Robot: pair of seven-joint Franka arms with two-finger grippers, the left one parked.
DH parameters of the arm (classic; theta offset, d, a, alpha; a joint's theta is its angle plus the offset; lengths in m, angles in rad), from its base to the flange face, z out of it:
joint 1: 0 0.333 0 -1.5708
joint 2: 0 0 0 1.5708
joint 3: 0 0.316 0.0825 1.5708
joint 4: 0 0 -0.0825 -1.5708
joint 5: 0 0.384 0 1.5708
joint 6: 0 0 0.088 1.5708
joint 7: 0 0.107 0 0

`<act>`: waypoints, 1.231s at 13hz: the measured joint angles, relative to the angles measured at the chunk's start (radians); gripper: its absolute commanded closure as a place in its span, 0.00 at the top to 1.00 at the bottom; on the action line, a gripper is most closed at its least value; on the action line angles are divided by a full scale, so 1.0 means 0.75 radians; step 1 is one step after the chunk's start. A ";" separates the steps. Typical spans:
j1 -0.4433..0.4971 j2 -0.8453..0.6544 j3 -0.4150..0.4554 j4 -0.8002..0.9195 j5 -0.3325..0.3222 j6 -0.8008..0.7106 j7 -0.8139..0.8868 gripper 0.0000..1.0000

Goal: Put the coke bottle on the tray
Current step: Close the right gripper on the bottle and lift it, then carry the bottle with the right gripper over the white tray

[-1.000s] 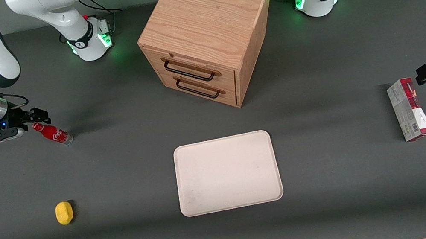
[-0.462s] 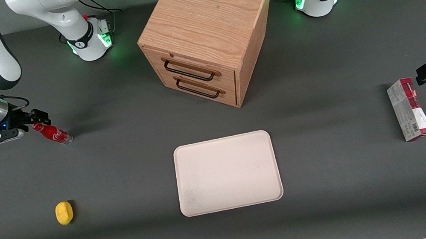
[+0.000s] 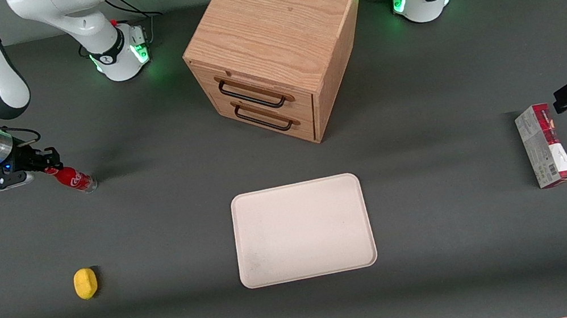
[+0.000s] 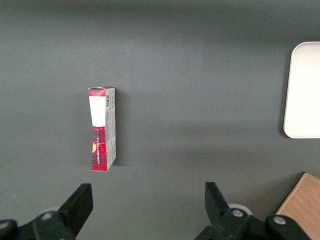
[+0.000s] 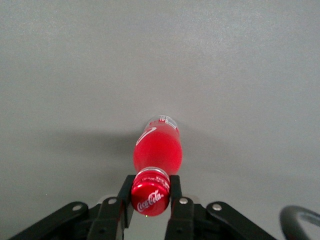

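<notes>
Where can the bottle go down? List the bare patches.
The tray is wholly bare. Bare table lies between it and the lemon, and toward the carton. Crowded only at the pincer closed around the coke bottle.

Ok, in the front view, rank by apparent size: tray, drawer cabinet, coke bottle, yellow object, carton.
1. drawer cabinet
2. tray
3. carton
4. coke bottle, its cap between the fingers of the gripper
5. yellow object, near the bottle's size, so unsure

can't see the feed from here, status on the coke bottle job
Gripper shut on coke bottle at its cap, toward the working arm's end. Bottle standing on the table, not lifted. Tray bare, nearer the front camera; nothing between.
</notes>
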 measured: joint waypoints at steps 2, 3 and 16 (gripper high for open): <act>0.001 0.000 0.000 0.000 -0.003 0.000 0.000 0.27; 0.001 0.000 0.000 0.000 -0.003 0.000 0.000 0.25; 0.169 0.543 0.050 1.373 0.129 -0.992 0.107 0.18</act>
